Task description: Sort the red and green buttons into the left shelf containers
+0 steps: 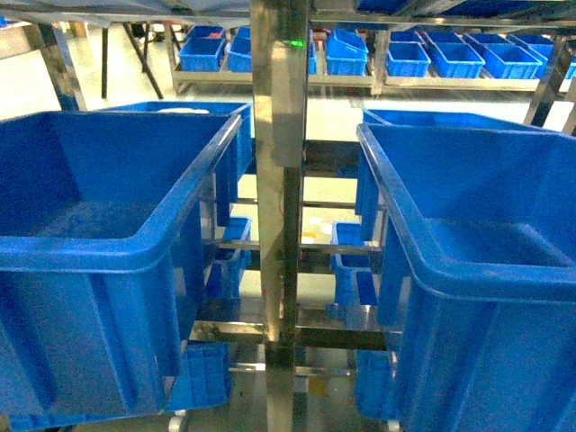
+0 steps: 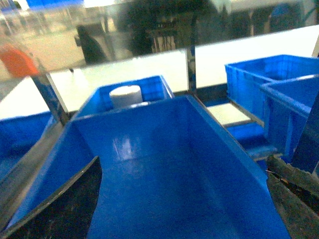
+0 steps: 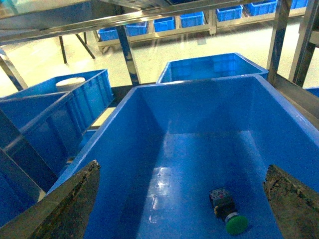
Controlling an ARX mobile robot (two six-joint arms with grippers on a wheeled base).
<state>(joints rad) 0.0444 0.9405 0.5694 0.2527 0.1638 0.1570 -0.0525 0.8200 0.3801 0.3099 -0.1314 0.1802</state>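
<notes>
A green button (image 3: 229, 211) lies on its side on the floor of a large blue tub (image 3: 199, 82), cap toward me, in the right wrist view. My right gripper (image 3: 183, 169) hangs open above that tub, fingers (image 3: 65, 209) wide apart and well clear of the button. In the left wrist view my left gripper (image 2: 182, 169) is open over another large blue tub (image 2: 134, 124), whose visible floor is bare. The head view shows these as the left tub (image 1: 117, 243) and the right tub (image 1: 468, 261); neither gripper shows there. The red button is out of view.
A steel shelf post (image 1: 279, 180) stands between the two tubs. Behind the left tub is a further tub holding a white round object (image 2: 125, 95). More blue tubs sit on lower shelves, and small blue bins (image 1: 405, 56) line a rack at the back.
</notes>
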